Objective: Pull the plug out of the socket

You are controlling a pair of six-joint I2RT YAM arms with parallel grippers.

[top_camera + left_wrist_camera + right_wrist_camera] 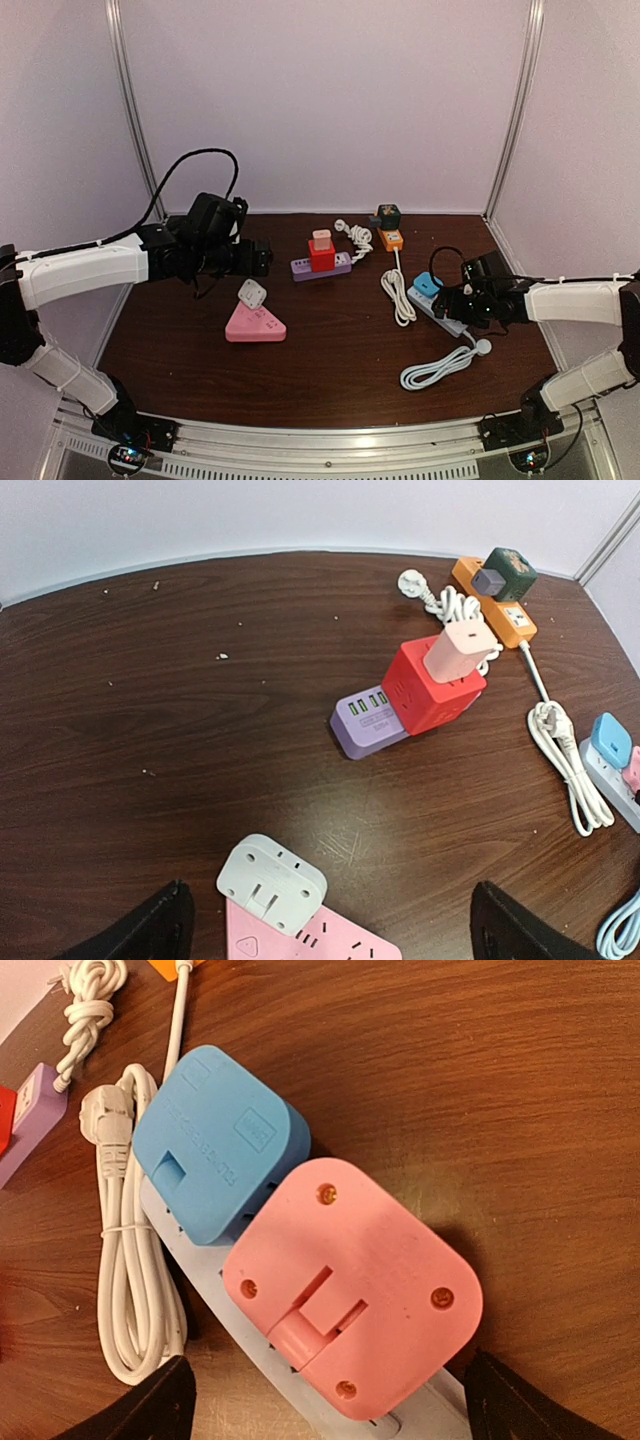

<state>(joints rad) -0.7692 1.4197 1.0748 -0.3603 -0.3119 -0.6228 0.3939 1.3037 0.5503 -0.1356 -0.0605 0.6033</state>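
In the right wrist view a pink plug point(360, 1300) sits plugged into a white power strip point(215, 1295), with a blue plug point(215, 1145) beside it on the same strip. My right gripper point(335, 1410) is open, one dark fingertip on each side of the pink plug, not touching it. From above, that gripper point(457, 300) hangs over the strip point(445, 318) at the right. My left gripper point(330, 935) is open above the table, near a white plug point(272, 883) on a pink triangular socket point(330, 942).
A purple strip point(300, 268) carries a red cube adapter point(321, 256) topped by a pale pink plug point(322, 239). An orange strip point(391, 239) with a dark green cube point(387, 216) lies at the back. White coiled cords point(398, 295) lie around the white strip.
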